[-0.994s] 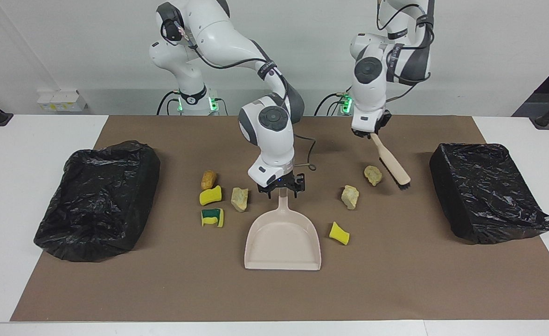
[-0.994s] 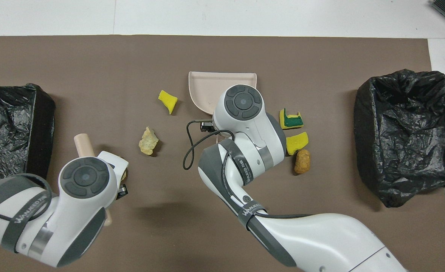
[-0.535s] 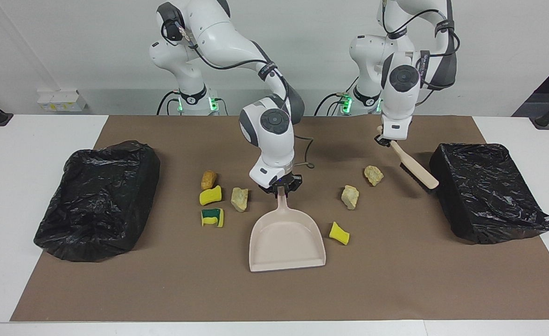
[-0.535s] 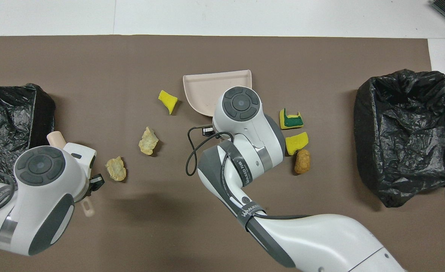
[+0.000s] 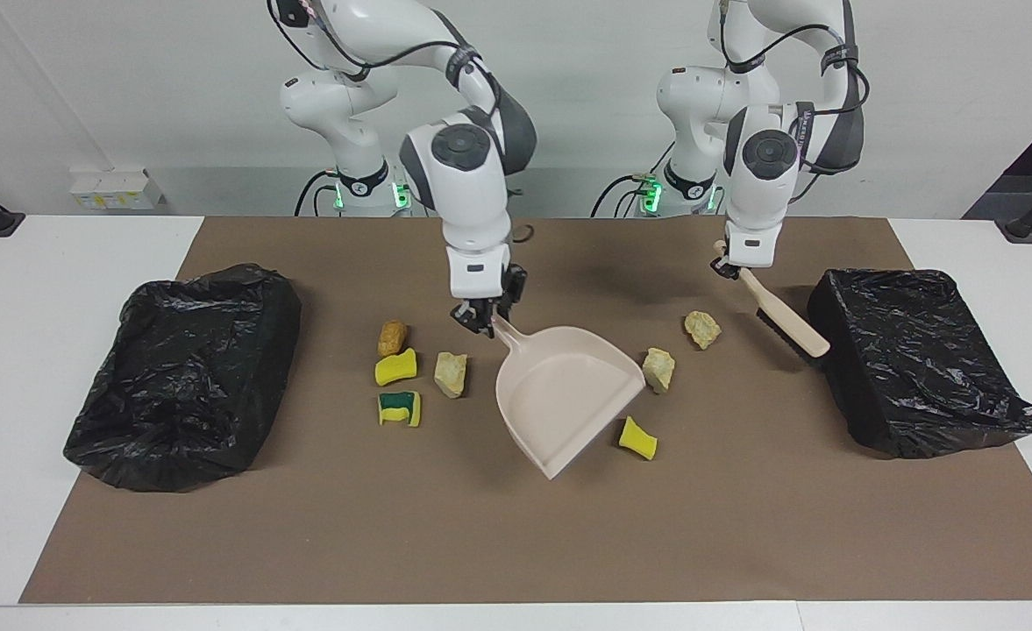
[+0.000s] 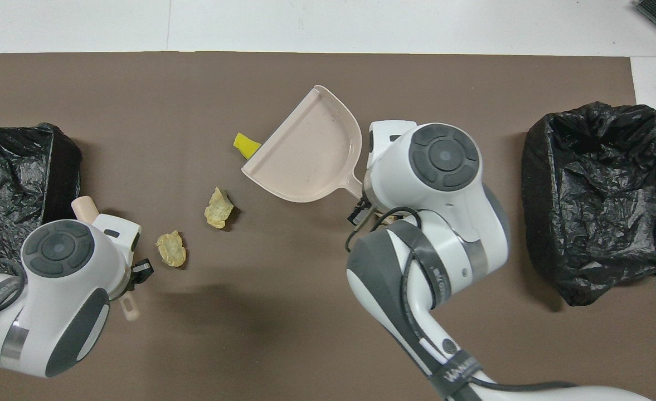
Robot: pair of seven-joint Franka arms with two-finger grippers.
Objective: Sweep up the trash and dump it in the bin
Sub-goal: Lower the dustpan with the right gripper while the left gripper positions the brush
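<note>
Right gripper (image 5: 483,320) clamped on dustpan (image 5: 564,390) handle, pan lifted, tilted, mouth toward left arm's end. Left gripper (image 5: 730,265) pinching brush (image 5: 783,317) handle, bristle end low beside bin (image 5: 914,355) at left arm's end. Second bin (image 5: 184,372) at right arm's end. Trash (image 5: 658,368): three bits by pan mouth, four toward right arm's end, all on mat. Judgement: sponges light, springy, may bounce; crisp-like flakes stiffer, likely slide. No pinching; push from behind with bristles.
</note>
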